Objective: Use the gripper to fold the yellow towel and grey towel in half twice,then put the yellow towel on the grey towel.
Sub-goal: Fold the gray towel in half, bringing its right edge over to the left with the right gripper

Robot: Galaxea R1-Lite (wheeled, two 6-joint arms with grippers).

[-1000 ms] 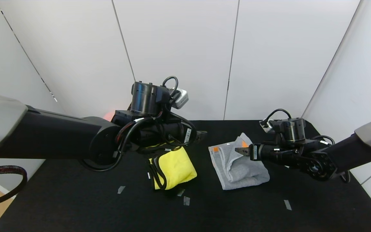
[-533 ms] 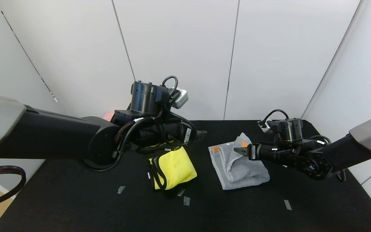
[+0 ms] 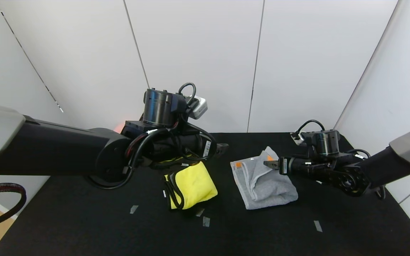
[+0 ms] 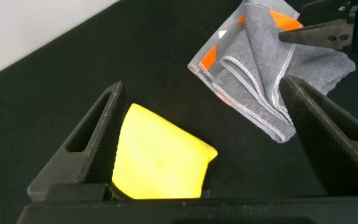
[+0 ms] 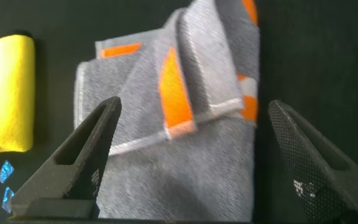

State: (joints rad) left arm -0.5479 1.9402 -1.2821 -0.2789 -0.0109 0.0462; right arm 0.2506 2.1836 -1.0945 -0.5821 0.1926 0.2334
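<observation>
The yellow towel [image 3: 195, 184] lies folded on the black table [image 3: 84, 220], left of centre. My left gripper [image 3: 221, 147] hovers above and just behind it, open and empty. In the left wrist view the left gripper [image 4: 201, 87] has its jaws wide apart over the yellow towel [image 4: 160, 155]. The grey towel [image 3: 263, 181] lies folded and rumpled to the right, orange marks showing. My right gripper [image 3: 269, 164] is open over its right side, holding nothing. In the right wrist view the right gripper [image 5: 194, 102] spans the grey towel [image 5: 185, 168].
Small grey tape marks [image 3: 133, 209] [image 3: 206, 221] [image 3: 317, 225] lie on the table's front half. White wall panels stand close behind the table. Black trim runs along the yellow towel's left edge [image 3: 172, 192].
My right gripper has drawn back slightly to the right over the grey towel. The left arm and both towels have not visibly moved.
</observation>
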